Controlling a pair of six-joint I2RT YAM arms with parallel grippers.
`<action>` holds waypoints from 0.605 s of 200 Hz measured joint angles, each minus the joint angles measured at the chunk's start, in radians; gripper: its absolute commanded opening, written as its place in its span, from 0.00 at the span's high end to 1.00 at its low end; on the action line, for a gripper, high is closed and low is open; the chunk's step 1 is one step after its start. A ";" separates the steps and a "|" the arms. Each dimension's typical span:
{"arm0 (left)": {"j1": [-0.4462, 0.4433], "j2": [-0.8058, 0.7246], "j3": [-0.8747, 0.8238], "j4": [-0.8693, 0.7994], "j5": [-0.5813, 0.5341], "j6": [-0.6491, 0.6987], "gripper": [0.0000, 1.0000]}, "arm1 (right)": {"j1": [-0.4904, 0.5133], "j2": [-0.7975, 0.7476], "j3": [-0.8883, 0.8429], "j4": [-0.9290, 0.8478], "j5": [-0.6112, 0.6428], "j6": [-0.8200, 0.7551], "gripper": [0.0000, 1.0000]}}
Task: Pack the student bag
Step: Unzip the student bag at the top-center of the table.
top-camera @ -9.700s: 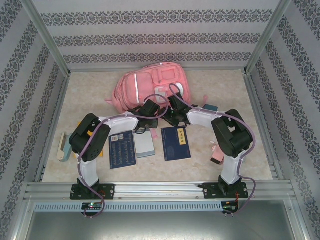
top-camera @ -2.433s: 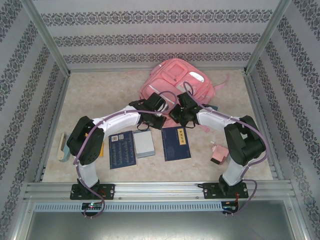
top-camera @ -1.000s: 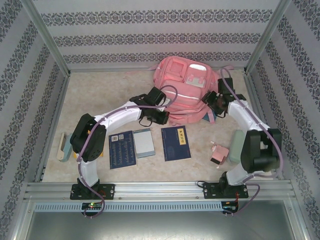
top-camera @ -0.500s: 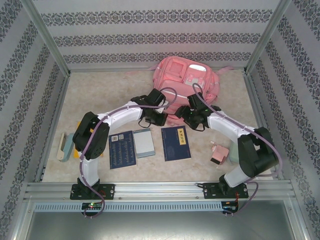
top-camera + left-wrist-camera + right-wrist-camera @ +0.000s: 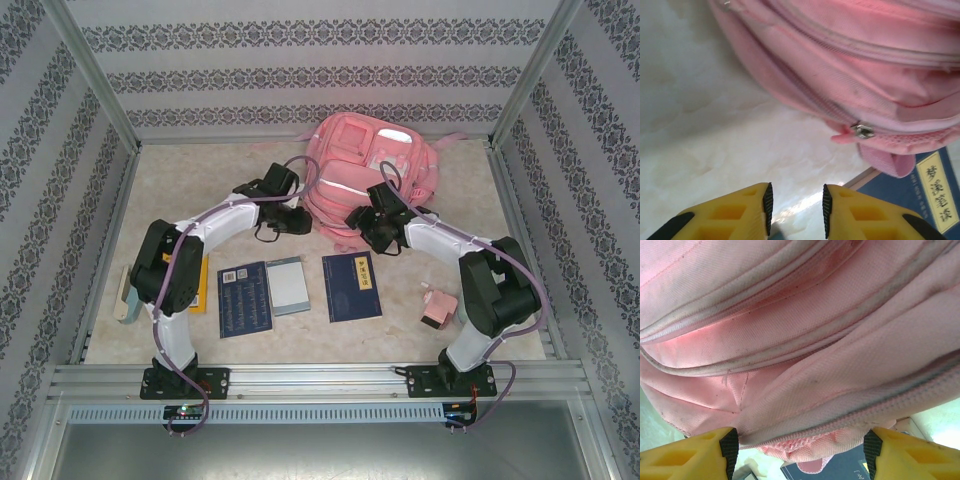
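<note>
Release: my left hand (image 5: pixel 795 202) is backing off frame-left, fingers apart, empty. Right hand (image 5: pixel 800 442), wide apart, is closing in on the student bag (image 5: pixel 372 165), lying upper centre; looks zipped, nothing packed.

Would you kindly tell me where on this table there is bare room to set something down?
The widest bare patch is the table's far-left corner, between the left wall and the student bag. A narrower strip runs between the blue book and the near rail. It is crowded mid-table, between the bag's near edge and that book.
</note>
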 measured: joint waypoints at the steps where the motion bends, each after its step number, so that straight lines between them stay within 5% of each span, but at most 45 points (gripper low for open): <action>1: 0.000 0.001 0.000 0.002 0.002 0.000 0.65 | 0.000 0.000 0.000 0.000 0.000 0.000 0.31; 57: -0.005 0.037 -0.050 0.136 0.112 -0.026 0.67 | -0.008 0.002 0.001 -0.003 -0.001 0.000 0.32; 121: -0.076 0.086 -0.060 0.194 0.047 -0.034 0.71 | -0.013 0.008 0.007 -0.004 -0.004 0.000 0.32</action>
